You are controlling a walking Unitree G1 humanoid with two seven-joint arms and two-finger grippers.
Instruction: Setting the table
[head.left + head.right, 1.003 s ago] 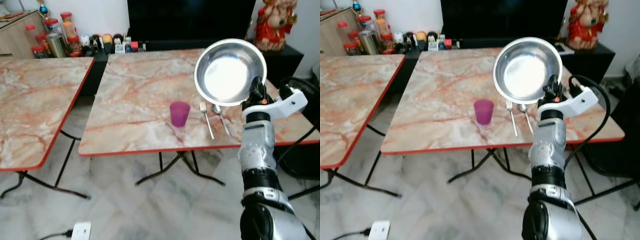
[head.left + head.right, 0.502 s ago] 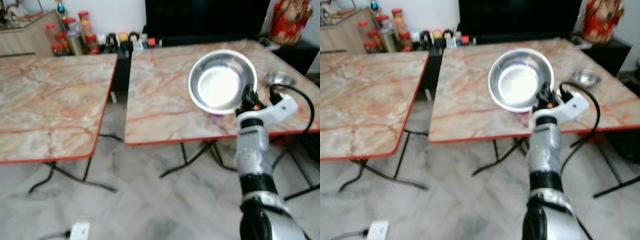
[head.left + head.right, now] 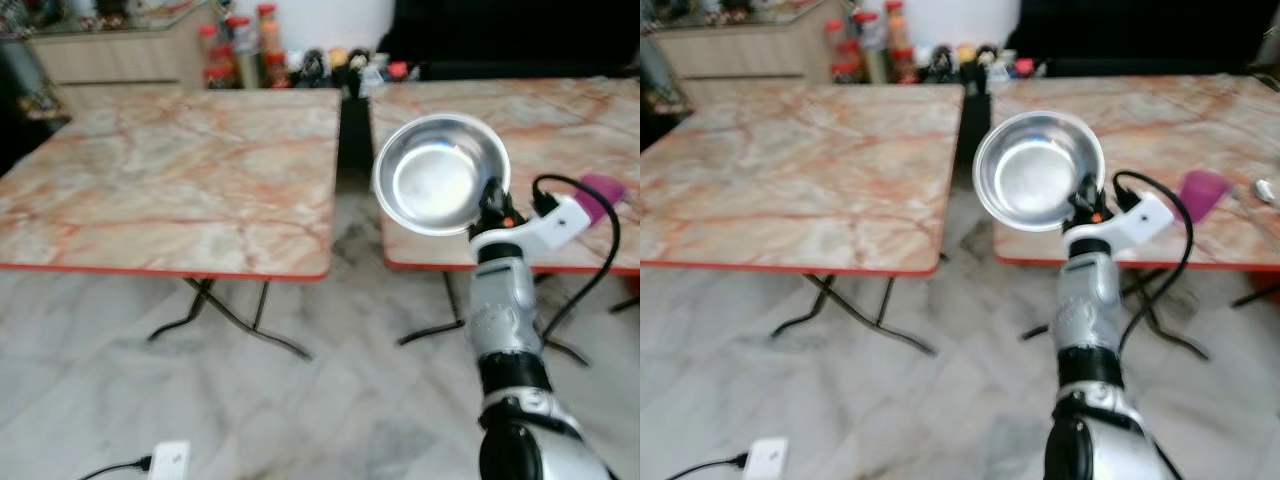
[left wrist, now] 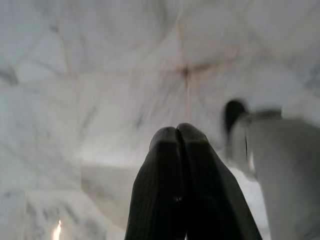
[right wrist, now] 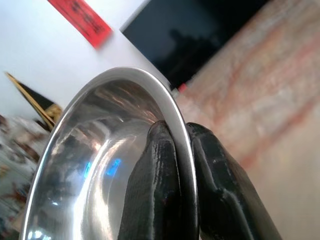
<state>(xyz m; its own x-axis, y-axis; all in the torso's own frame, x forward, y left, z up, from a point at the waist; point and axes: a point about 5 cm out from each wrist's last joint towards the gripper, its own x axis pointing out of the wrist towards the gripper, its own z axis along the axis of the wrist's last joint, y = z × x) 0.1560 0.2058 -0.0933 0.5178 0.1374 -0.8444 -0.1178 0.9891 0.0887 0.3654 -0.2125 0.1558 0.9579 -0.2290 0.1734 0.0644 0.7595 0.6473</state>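
My right gripper (image 3: 492, 196) is shut on the rim of a shiny steel bowl (image 3: 438, 176), held up tilted with its inside facing me, in front of the gap between two marble-top tables. In the right wrist view the two black fingers (image 5: 160, 170) pinch the bowl's rim (image 5: 175, 125). A purple cup (image 3: 1201, 192) and a spoon (image 3: 1266, 190) sit on the right table (image 3: 560, 110). The left table (image 3: 170, 180) is bare. My left gripper (image 4: 179, 137) hangs over the floor with its fingers pressed together, holding nothing.
Jars and small figures (image 3: 290, 60) line a low dark shelf behind the tables. A white power strip (image 3: 165, 460) with a cable lies on the marble floor near my feet. Folding table legs (image 3: 225, 315) stand under the left table.
The view has swung left: the left table now fills the left half and the right table has slid to the right half. The bowl stays held up in my right gripper.
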